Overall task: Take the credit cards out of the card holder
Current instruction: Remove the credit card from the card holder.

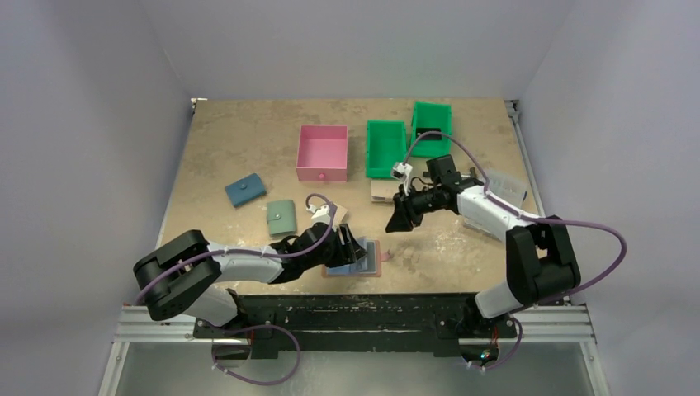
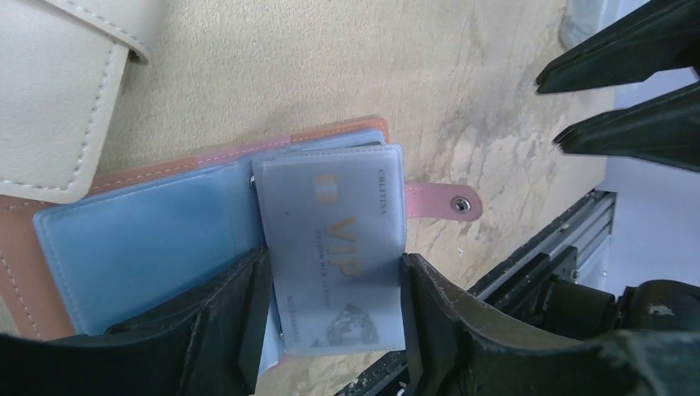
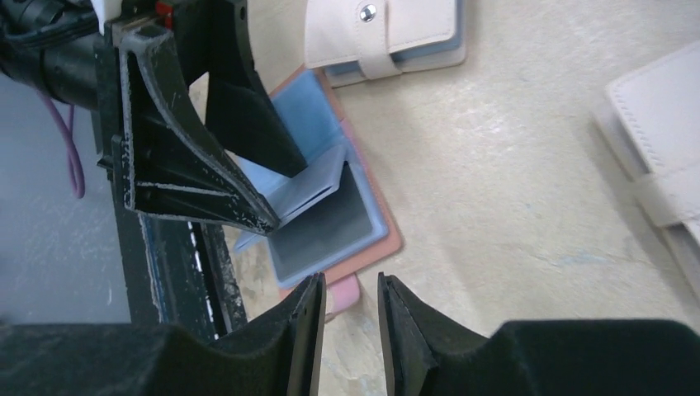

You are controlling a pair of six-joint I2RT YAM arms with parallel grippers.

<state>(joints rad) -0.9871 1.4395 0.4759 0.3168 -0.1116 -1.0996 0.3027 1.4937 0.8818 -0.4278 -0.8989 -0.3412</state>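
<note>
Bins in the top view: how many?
3. The pink bin sits at the far middle. A green bin is just right of it. The second green bin is further right and further back. None looks hidden.

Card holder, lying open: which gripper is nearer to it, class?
Left. The left gripper is right at the card holder, clasping the VIP card in its sleeve by the edges. The right gripper hangs off to its right, apart from it, holding nothing.
</note>
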